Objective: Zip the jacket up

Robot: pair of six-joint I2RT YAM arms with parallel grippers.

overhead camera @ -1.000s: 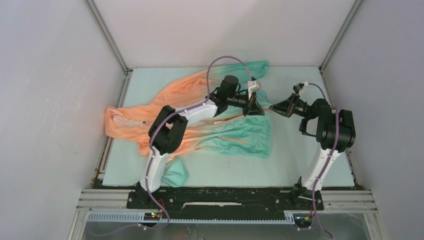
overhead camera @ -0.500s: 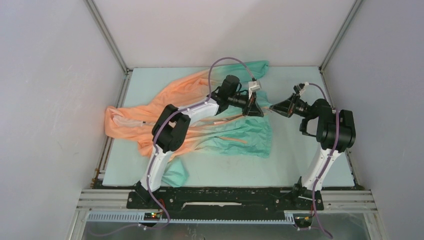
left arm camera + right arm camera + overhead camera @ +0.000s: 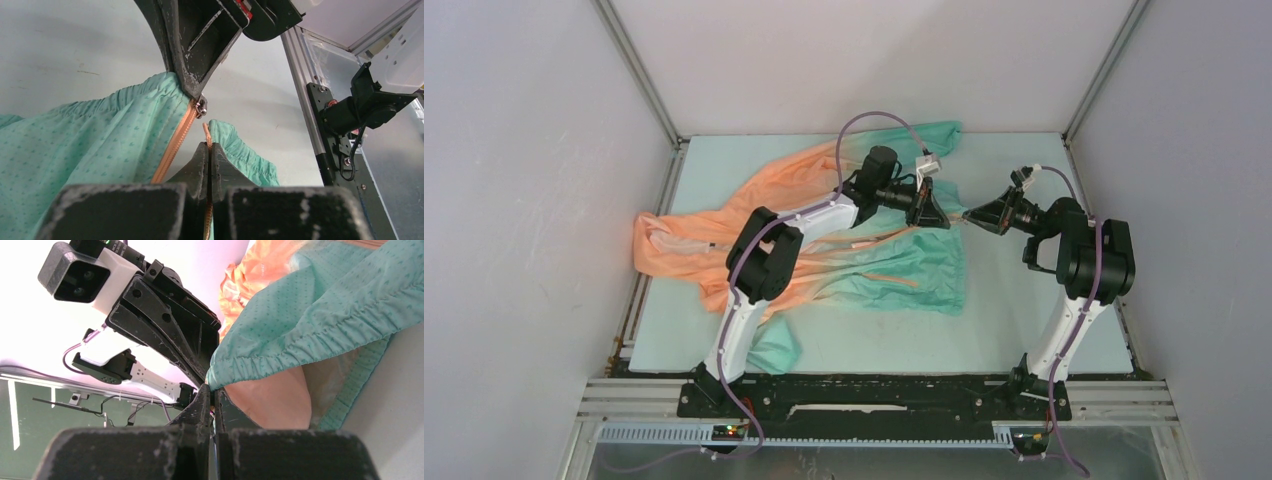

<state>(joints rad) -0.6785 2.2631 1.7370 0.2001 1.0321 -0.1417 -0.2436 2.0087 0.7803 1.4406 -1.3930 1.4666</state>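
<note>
Jacket (image 3: pixel 904 272) of thin fabric, peach-orange fading to teal, lies spread across the pale table (image 3: pixel 1024 340). Its orange part is to the left and its teal bottom edge to the right, where both arms meet over it. Left gripper (image 3: pixel 209 150) is clamped tight on the loose end of one orange zipper tape (image 3: pixel 205 131), which pokes up just past its fingertips. Holding so close to the end looks meant to keep that floppy strip stiff enough to aim. Right gripper (image 3: pixel 212 392) is pinched shut on the gathered teal hem (image 3: pixel 310 335) of the other front panel, right at the corner where the small metal slider (image 3: pixel 201 107) hangs at the bottom of its own row of orange teeth (image 3: pixel 175 145). The two grips appear to hold both corners up off the table, facing each other, just beside one another but with a small gap between tape end and slider. My reading is that the zip is not yet joined: the tape end has to be fed into the slider before anything can be drawn along toward the orange part at the left. The right grip seems placed to steady the slider as a fixed target. Thin cloth may sag or twist, so the tape end could slip past the slot.
</note>
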